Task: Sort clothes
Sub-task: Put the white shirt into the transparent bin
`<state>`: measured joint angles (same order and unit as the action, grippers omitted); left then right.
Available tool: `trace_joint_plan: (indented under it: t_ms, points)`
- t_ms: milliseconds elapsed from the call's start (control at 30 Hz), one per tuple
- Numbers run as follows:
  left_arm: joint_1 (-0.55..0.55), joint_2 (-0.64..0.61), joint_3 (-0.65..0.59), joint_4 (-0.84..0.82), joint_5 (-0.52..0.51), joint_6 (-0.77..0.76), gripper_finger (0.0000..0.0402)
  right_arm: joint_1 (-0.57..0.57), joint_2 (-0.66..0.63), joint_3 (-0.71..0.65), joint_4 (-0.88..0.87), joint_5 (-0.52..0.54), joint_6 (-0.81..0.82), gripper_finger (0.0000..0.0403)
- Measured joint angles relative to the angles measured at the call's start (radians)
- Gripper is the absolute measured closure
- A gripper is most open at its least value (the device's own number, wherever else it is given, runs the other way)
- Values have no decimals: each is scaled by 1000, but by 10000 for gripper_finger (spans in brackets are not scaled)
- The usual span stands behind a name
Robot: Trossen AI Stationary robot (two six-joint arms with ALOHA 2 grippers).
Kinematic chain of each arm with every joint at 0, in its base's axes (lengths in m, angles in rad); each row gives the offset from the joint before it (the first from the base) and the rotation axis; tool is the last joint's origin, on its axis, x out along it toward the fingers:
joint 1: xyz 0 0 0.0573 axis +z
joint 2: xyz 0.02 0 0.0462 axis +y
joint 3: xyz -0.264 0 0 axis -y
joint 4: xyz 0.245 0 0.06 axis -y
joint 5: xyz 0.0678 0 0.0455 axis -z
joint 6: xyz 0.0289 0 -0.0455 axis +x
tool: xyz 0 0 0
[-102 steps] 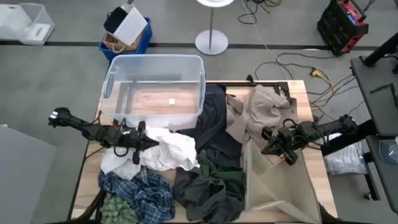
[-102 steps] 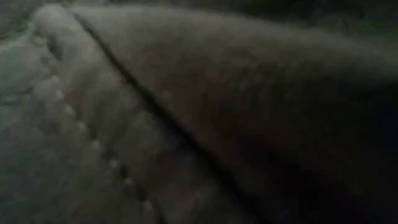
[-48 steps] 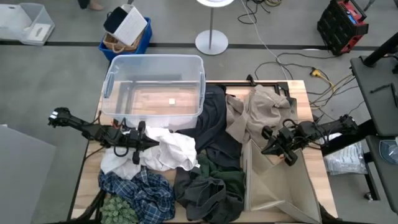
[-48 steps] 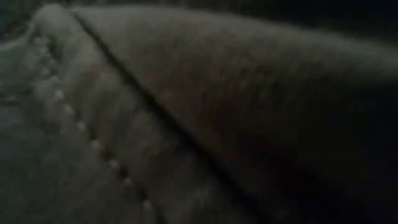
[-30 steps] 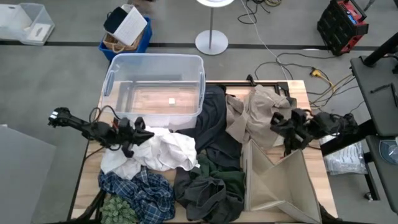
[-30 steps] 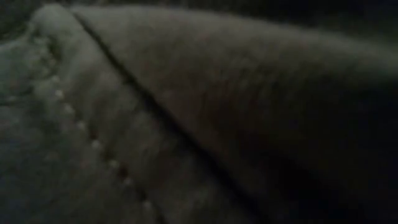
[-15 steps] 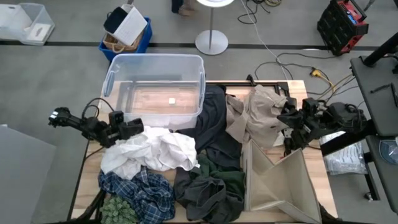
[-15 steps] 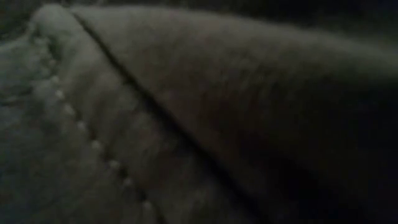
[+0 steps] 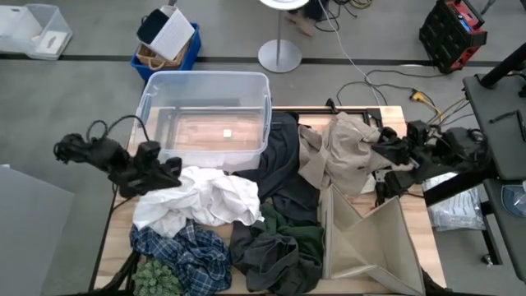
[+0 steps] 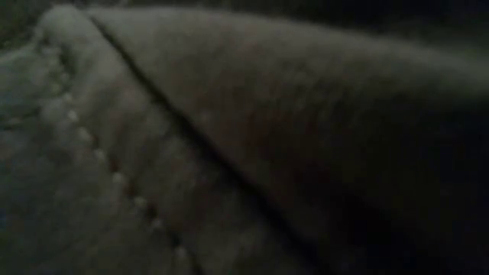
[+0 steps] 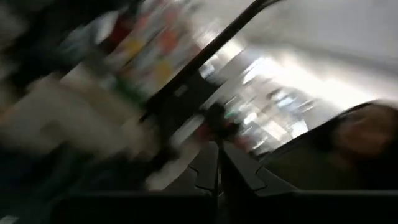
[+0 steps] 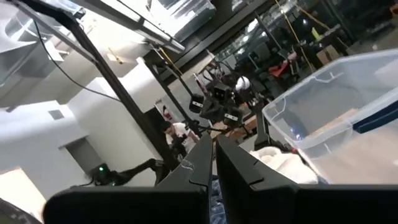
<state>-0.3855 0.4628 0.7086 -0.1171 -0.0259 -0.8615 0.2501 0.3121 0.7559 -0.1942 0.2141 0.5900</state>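
The clothes lie in a heap on the table: a white garment (image 9: 209, 197), a blue-and-white plaid one (image 9: 185, 251), a dark grey one (image 9: 267, 256), a dark green one (image 9: 302, 234), a black one (image 9: 283, 160) and a beige one (image 9: 341, 148). My left gripper (image 9: 170, 168) is shut and empty, just left of the white garment, tipped up toward the room (image 11: 217, 163). My right gripper (image 9: 380, 150) is shut and empty at the beige garment's right edge (image 12: 214, 149). The low view shows only dark cloth with a seam (image 10: 191, 137) right against the camera.
A clear plastic bin (image 9: 205, 115) stands at the table's far left; it also shows in the right wrist view (image 12: 336, 93). An open beige box (image 9: 366, 242) stands at the near right. A green leafy plant (image 9: 156, 278) sits at the near left corner.
My left gripper has drawn back off the white garment toward the table's left edge and risen, tipping upward; the garment stays on the table. My right gripper has gone from over the beige box toward the table's far right and tipped upward.
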Motion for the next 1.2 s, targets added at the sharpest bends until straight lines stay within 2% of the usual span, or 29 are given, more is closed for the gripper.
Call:
trace_joint_plan:
  t_ms: [167,300,400,533,767,900,1000,1067,1133,1200]
  points:
    - [0,145,278,-522,-79,-48,401,0,95,148,-176,3,59,390]
    - [0,266,463,-738,-127,9,401,0,209,318,-401,-10,127,390]
    - [0,344,566,-802,-150,91,401,0,299,442,-537,-57,127,390]
    - [0,424,653,-853,-173,151,401,0,386,558,-591,-91,71,390]
    - [0,503,716,-903,-267,221,401,0,468,663,-565,-90,53,390]
    - [1,545,738,-904,-386,247,401,0,503,684,-498,-82,45,390]
    - [2,571,769,-904,-428,251,401,0,524,690,-410,-83,17,390]
    - [2,590,797,-907,-429,266,401,0,547,697,-349,-90,-10,390]
    - [2,610,827,-923,-415,279,401,0,575,722,-314,-91,-109,390]
    - [2,631,863,-978,-328,283,401,0,611,764,-332,-88,-149,390]
